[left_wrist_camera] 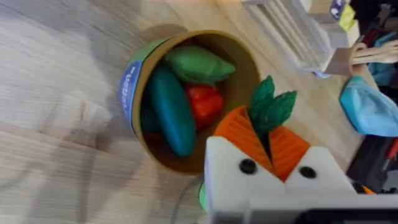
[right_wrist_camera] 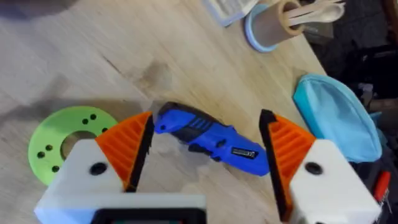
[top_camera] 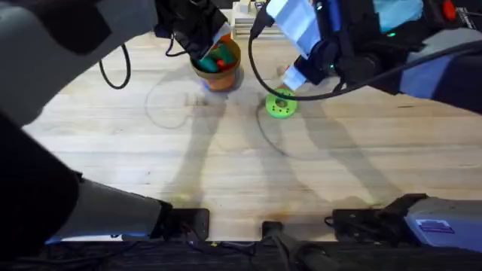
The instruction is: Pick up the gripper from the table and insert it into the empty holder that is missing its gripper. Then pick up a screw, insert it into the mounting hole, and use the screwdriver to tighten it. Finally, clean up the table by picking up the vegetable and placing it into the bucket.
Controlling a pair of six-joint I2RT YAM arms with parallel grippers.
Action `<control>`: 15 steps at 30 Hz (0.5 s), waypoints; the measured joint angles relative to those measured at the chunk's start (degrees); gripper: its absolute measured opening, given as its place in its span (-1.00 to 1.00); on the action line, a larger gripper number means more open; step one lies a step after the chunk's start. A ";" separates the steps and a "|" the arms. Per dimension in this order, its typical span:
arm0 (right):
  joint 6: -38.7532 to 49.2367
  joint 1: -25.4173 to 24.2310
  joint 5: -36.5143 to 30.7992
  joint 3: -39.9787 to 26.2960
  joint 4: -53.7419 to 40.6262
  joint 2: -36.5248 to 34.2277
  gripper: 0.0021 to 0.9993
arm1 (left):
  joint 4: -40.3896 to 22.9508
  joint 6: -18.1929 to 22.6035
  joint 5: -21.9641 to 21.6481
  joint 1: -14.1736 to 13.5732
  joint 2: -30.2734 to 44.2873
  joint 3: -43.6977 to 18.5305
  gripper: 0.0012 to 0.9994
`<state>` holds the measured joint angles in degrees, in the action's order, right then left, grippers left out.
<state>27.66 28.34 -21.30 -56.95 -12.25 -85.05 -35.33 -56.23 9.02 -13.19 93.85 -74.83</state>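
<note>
Overhead: the left fingers hang over the bucket on the plank desk. Left wrist: fingers pinch a green vegetable, just beside the bucket rim. Right wrist: the spread fingers have the screwdriver between them, on the desk.

Bucket brown inside, green and blue label outside; in it a teal vegetable, a red one, a green one. Screwdriver blue. Disc lime green. Pads orange, ribbed. Table pale wood, plank-grained
</note>
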 joint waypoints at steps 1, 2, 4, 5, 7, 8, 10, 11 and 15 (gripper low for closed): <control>-0.27 0.00 -0.02 0.00 0.00 0.75 0.99 | -0.01 0.00 0.02 0.00 0.42 0.00 -0.98; -0.41 0.00 -0.02 0.00 0.02 1.55 0.99 | 0.02 0.00 0.02 0.00 0.76 0.00 -0.98; -0.66 0.00 -0.02 0.00 0.09 2.96 0.99 | -0.02 0.06 0.03 0.00 1.29 0.00 -0.95; -0.71 0.00 -0.02 0.00 0.14 3.45 0.99 | 0.01 0.05 0.00 0.00 1.51 0.00 -0.70; -0.83 0.00 -0.02 0.00 0.17 3.84 0.99 | 0.02 -0.02 0.04 0.13 1.86 0.00 -0.08; -0.88 0.00 -0.02 0.00 0.16 3.83 0.99 | 0.00 0.00 0.04 0.26 1.91 0.00 0.22; -0.90 0.00 -0.02 0.00 0.04 3.82 0.99 | 0.52 -0.07 0.34 0.71 1.91 0.00 0.86; -0.90 0.00 -0.02 0.00 0.07 3.82 0.99 | 0.83 -0.39 0.67 0.93 1.70 -0.04 0.95; -0.91 0.00 -0.02 0.00 0.03 3.95 0.99 | 0.36 0.90 2.20 1.78 1.33 -0.09 0.99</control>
<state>26.74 28.34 -21.32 -56.95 -12.22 -81.10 -34.97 -55.33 11.22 -11.41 95.18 -74.92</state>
